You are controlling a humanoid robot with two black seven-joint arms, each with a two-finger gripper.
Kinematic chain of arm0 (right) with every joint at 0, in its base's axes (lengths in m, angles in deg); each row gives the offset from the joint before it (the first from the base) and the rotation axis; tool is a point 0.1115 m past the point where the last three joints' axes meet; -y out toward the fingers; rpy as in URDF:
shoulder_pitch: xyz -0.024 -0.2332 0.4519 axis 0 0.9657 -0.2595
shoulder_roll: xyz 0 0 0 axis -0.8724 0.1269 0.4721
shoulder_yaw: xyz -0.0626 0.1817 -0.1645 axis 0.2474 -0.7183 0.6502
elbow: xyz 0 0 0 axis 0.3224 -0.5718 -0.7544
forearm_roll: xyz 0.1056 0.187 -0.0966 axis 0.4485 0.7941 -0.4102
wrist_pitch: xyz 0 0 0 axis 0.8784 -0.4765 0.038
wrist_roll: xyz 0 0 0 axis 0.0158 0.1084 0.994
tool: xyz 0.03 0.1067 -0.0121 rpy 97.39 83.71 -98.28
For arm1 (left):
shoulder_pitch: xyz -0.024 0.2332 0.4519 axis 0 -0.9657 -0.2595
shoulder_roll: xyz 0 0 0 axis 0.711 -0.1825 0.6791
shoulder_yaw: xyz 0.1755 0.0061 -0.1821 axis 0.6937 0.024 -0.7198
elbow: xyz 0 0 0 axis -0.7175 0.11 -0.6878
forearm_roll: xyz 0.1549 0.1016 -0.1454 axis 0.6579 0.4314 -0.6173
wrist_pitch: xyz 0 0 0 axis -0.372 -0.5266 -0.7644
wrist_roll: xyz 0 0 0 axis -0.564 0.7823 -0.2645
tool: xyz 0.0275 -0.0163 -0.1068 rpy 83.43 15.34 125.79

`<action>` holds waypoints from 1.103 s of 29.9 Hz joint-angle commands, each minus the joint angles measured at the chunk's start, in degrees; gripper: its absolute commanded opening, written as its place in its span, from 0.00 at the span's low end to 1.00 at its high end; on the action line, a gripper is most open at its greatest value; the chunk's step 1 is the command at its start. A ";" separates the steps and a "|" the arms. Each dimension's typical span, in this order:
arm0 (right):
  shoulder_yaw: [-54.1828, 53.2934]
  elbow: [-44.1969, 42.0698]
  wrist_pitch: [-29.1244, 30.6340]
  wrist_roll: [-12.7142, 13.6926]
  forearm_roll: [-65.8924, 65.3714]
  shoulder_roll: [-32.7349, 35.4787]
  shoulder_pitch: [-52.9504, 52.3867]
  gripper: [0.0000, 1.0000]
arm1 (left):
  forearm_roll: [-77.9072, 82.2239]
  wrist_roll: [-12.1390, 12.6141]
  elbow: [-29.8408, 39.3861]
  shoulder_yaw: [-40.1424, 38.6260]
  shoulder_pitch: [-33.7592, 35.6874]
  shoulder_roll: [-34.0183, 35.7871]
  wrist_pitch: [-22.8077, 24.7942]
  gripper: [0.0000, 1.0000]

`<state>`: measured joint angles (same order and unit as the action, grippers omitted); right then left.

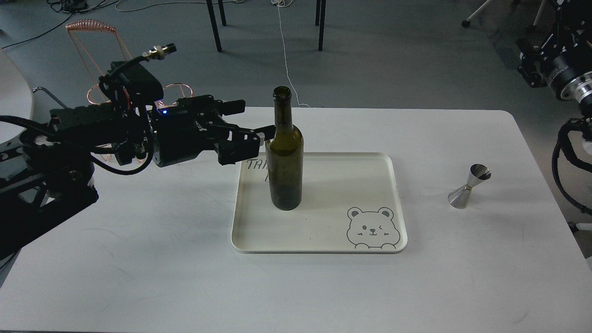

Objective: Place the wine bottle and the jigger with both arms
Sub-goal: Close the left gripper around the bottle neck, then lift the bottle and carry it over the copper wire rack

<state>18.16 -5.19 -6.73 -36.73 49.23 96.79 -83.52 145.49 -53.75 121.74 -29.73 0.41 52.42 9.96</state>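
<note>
The dark olive-green wine bottle (284, 166) stands upright on the left half of a cream tray (370, 166) with a bear drawing. My left gripper (252, 120) reaches in from the left at the height of the bottle's shoulder. It is open, with two spread fingers. The nearer fingertip (262, 134) is at the bottle's left shoulder, and I cannot tell if it touches. The silver jigger (468, 186) stands alone on the white table, right of the tray. Only the wrist and gripper of my right arm (562, 76) show at the top right edge.
A copper wire bottle rack (90, 28) stands at the table's back left, mostly hidden behind my left arm. Black chair legs (213, 25) and cables are on the floor beyond the table. The table's (138, 259) far edge runs just behind the bottle.
</note>
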 commanded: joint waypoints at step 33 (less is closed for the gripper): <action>0.16 -0.27 -0.09 0.00 -0.08 -0.64 0.29 0.97 | 0.50 2.87 -4.86 -0.09 0.17 -7.58 -2.56 0.29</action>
<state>18.30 -5.47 -6.79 -36.73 49.14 96.16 -83.23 146.00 -50.87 116.88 -29.86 0.58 44.53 7.40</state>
